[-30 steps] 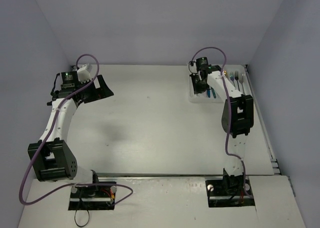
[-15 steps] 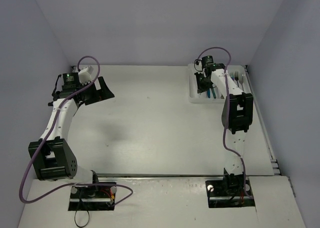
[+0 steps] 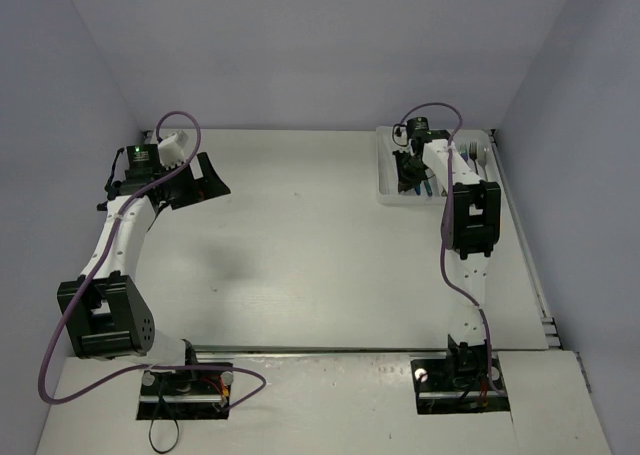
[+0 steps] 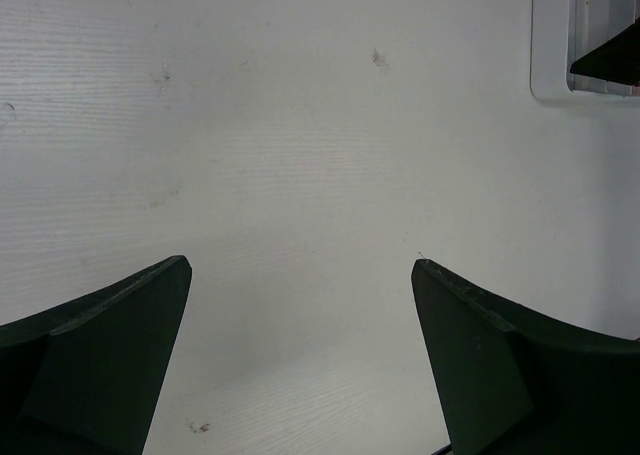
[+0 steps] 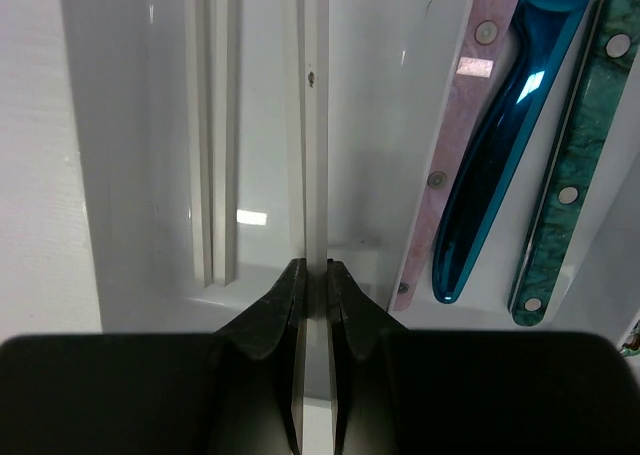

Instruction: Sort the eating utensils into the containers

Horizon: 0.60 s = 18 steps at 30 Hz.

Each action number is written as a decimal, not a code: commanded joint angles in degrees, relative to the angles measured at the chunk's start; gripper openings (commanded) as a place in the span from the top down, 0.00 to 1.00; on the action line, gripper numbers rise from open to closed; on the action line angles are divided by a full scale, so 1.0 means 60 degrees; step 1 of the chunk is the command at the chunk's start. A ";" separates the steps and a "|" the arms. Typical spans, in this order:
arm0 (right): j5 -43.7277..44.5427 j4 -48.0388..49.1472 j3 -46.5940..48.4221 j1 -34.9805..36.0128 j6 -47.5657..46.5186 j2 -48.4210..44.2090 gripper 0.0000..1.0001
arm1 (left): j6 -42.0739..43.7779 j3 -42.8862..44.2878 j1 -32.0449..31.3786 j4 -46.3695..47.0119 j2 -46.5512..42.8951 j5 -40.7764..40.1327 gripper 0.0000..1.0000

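My right gripper (image 5: 315,267) is shut on a thin pale stick (image 5: 315,95) and holds it lengthwise over the left compartment of the white tray (image 5: 120,175). Two more pale sticks (image 5: 210,155) lie side by side in that compartment. In the compartment to the right lie a pink-handled utensil (image 5: 455,145), a shiny blue one (image 5: 495,165) and a teal marbled one (image 5: 570,175). In the top view the right gripper (image 3: 410,170) is over the tray (image 3: 385,190) at the far right. My left gripper (image 4: 300,265) is open and empty above bare table, far left (image 3: 205,182).
The tray's corner (image 4: 550,35) shows at the upper right of the left wrist view. More utensils (image 3: 475,155) lie in the tray's right compartments. The enclosure walls stand close behind and to the right of the tray.
My right arm has swung slightly right, carrying the gripper further over the tray. The left arm has not moved.
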 commanded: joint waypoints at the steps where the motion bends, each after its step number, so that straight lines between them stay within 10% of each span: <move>1: -0.0134 -0.0073 0.0616 -0.0079 0.0024 -0.0204 0.96 | -0.0148 0.0096 -0.0062 0.0285 -0.0160 0.0123 0.07; 9: -0.0402 -0.0078 0.1058 -0.0082 0.0037 -0.0435 0.55 | -0.0182 0.0127 -0.0075 0.0288 -0.0126 0.0091 0.07; 18: -0.1649 -0.0006 0.2622 0.0058 -0.0107 -0.1774 0.56 | 0.0033 0.0376 -0.0132 0.0248 -0.0241 -0.0167 0.07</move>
